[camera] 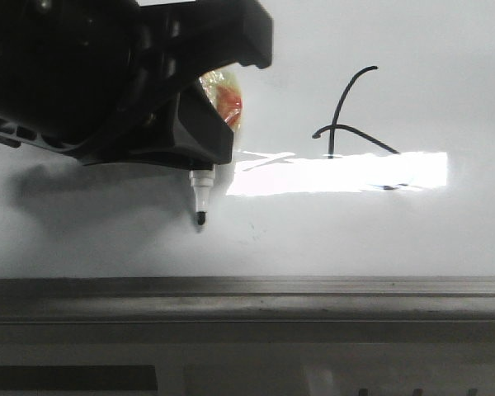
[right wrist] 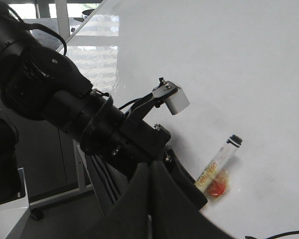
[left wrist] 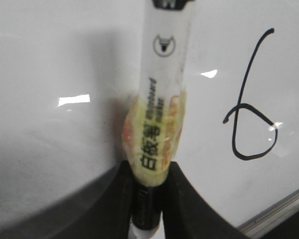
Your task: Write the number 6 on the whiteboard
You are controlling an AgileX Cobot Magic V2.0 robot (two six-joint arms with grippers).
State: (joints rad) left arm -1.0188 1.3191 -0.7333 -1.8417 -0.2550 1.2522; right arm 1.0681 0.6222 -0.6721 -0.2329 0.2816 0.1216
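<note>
Glossy whiteboard [camera: 82, 239] fills view, grey edge strip along near side. Number 6 [left wrist: 249, 99] drawn complete, thin black line, loop partly under glare in front view. Lies off to right of whiteboard marker [camera: 201, 196]; tip near board, contact unclear. Left gripper [left wrist: 148, 199] clamped on marker barrel, long axis across fingers. Label reads "whiteboard marker" plus Chinese characters. Right gripper [right wrist: 149, 199] closed, holding nothing visible.
</note>
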